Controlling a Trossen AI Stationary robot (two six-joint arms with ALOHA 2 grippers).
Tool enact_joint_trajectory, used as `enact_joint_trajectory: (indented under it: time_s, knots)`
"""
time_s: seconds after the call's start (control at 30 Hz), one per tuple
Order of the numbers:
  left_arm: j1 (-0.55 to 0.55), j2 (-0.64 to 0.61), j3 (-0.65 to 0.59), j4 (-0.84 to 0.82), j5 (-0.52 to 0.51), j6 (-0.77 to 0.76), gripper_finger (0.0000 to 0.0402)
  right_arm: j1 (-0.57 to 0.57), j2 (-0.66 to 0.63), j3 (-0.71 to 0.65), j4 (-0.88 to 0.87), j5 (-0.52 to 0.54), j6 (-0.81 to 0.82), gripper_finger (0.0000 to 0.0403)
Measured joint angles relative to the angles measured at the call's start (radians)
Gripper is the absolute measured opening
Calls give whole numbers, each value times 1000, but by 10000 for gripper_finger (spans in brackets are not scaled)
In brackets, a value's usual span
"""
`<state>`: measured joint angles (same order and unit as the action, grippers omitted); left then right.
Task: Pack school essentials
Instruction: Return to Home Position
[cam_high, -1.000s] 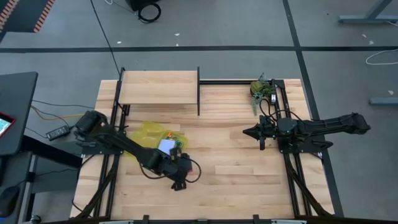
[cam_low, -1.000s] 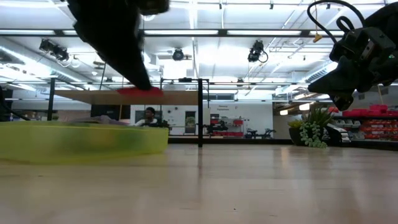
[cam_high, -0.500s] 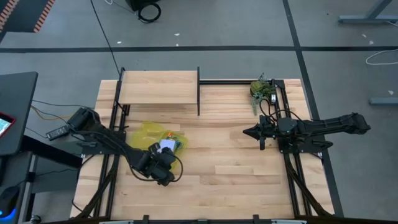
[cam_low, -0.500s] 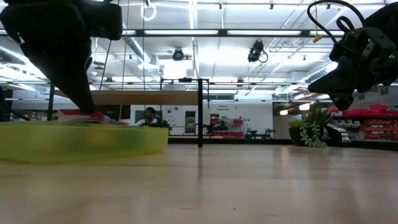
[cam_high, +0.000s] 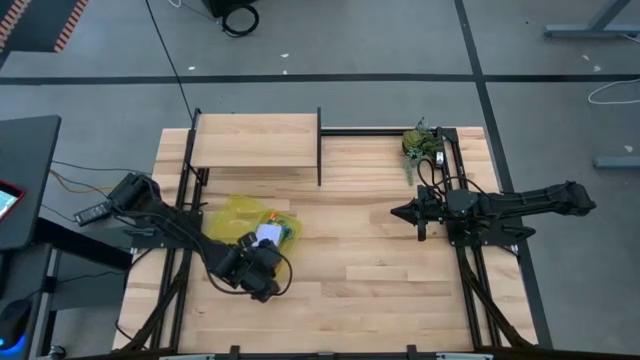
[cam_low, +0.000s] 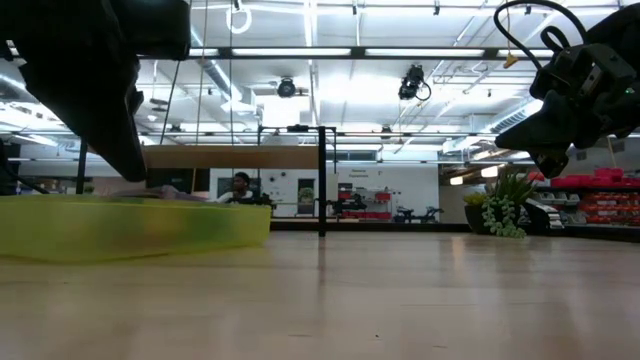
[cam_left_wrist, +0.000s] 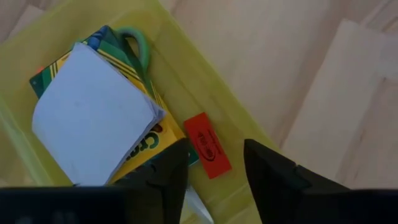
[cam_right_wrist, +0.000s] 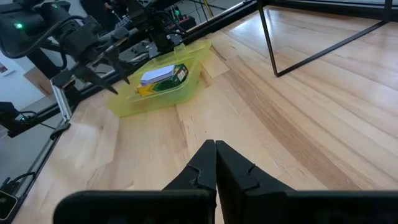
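- The red eraser (cam_left_wrist: 207, 145) lies flat in the yellow box (cam_left_wrist: 186, 68), just beside the crayon box (cam_left_wrist: 149, 144), below the gap of my left jaws.
- The note pad (cam_left_wrist: 90, 118) tops the crayon box; the green-handled scissors (cam_left_wrist: 138, 46) poke out past it.
- My left jaws hang over the yellow box's edge, parted, holding nothing.
- My right jaws hover well apart from the yellow box, pressed together, empty.

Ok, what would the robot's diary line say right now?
left claw: open, empty, by yellow box | red eraser: lying inside it | right claw: shut, empty, right side
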<state>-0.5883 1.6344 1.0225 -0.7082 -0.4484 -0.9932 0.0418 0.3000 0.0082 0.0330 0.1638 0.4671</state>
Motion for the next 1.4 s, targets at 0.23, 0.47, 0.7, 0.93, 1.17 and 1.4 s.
enact_joint_trajectory:
  time_s: [0.23,0.47,0.7,0.93,1.17,1.4]
  knots:
    - [-11,-7,0,-3,-1,54,186,0,0,0,0,0,0,10]
    - [-4,-8,0,-44,-8,98,171,0,0,0,0,0,0,10]
    - [-11,-8,0,-92,-15,100,140,0,0,0,0,0,0,10]
    - [-12,-8,0,-93,-30,102,115,0,0,0,0,0,0,10]
    - [-12,-8,0,-93,-30,141,102,0,0,0,0,0,0,10]
    - [-12,-8,0,-93,-30,142,92,0,0,0,0,0,0,10]
